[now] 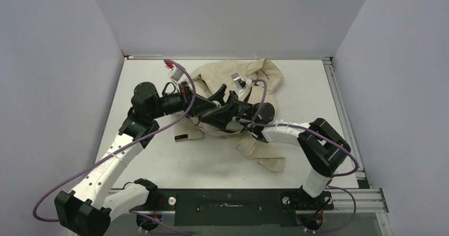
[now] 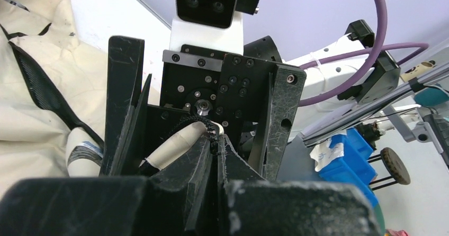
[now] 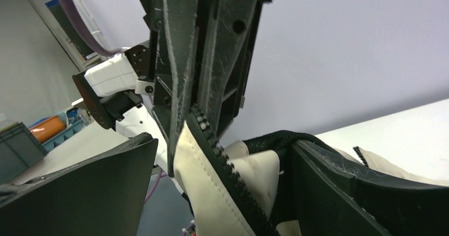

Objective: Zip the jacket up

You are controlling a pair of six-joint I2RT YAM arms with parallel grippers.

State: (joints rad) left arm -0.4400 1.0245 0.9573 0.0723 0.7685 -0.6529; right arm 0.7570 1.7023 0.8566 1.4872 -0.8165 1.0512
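The beige jacket [image 1: 249, 77] lies crumpled at the back middle of the table, one part trailing toward the front [image 1: 265, 154]. Both grippers meet over its near side. My left gripper [image 1: 212, 105] [image 2: 217, 139] is shut on the jacket's front edge, pinching the black zipper teeth [image 2: 212, 126] with cream fabric [image 2: 174, 146] beside them. My right gripper [image 1: 230, 109] [image 3: 225, 146] faces it with its fingers [image 3: 84, 188] spread wide. The cream edge [image 3: 204, 193] and its zipper teeth [image 3: 233, 180] run between them, and black mesh lining [image 3: 286, 138] drapes over the right finger.
A small dark tag [image 1: 181, 137] lies on the near left part of the jacket. A metal rail [image 1: 339, 109] runs along the table's right side. Grey walls close in the back and both sides. Purple cables [image 1: 174, 122] loop off both arms.
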